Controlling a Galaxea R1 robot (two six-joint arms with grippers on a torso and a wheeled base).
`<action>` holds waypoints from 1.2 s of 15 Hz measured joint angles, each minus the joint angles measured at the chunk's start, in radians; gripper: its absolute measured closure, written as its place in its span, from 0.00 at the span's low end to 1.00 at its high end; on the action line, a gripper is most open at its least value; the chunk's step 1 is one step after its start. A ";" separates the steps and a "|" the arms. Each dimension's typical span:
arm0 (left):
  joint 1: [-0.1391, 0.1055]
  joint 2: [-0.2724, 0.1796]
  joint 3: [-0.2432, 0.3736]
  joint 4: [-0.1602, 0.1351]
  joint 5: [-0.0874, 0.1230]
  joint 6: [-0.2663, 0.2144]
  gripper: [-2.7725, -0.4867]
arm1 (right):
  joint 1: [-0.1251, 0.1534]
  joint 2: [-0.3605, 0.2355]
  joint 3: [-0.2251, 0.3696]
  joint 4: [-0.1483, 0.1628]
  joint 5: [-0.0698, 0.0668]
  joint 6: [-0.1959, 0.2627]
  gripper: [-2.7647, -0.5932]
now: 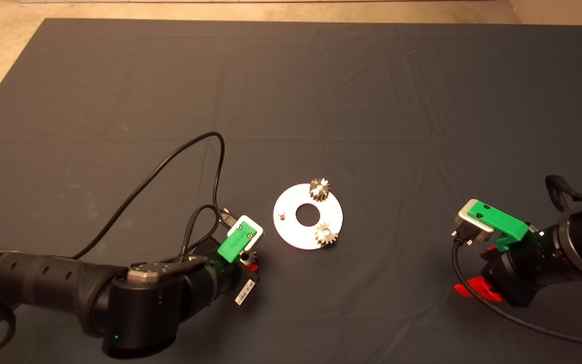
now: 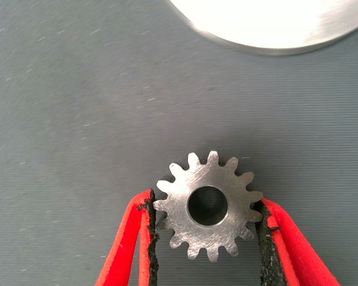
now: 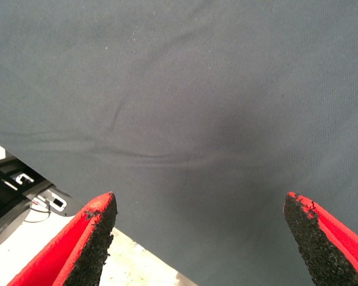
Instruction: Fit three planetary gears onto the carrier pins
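The shiny silver disc [image 1: 296, 235] lies mid-mat with a large centre hole. Two planetary gears sit on carrier pins: one at the disc's far edge [image 1: 319, 189], one at its near right edge [image 1: 326, 234]. A third pin [image 1: 281, 214] stands bare on the disc's left side. My left gripper [image 1: 249, 262] is just left of the disc, near its front, shut on the third gear [image 2: 207, 205]; its pads press the teeth on both sides. The disc's rim [image 2: 274, 42] shows beyond this gear. My right gripper [image 1: 479, 273] waits open at the lower right, holding nothing [image 3: 200, 232].
A black cable [image 1: 170, 162] loops over the mat behind the left arm. The dark mat [image 1: 291, 91] reaches to a pale floor at the far and left edges. In the right wrist view the mat's edge and floor [image 3: 24, 196] show.
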 joint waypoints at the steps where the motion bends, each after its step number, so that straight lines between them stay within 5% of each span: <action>1: 0.000 0.004 0.002 0.000 0.000 0.000 0.86 | 0.000 0.000 0.000 0.000 0.000 -0.001 0.33; 6: -0.003 0.028 0.021 -0.011 0.001 0.017 0.86 | 0.000 -0.001 0.000 0.000 0.000 -0.014 0.33; 11: -0.053 0.046 0.021 -0.058 0.007 0.038 0.86 | 0.000 -0.062 0.000 0.000 -0.002 -0.046 0.33; 18: -0.116 0.082 -0.020 -0.131 0.008 0.062 0.86 | 0.000 -0.070 0.000 0.000 0.003 -0.058 0.33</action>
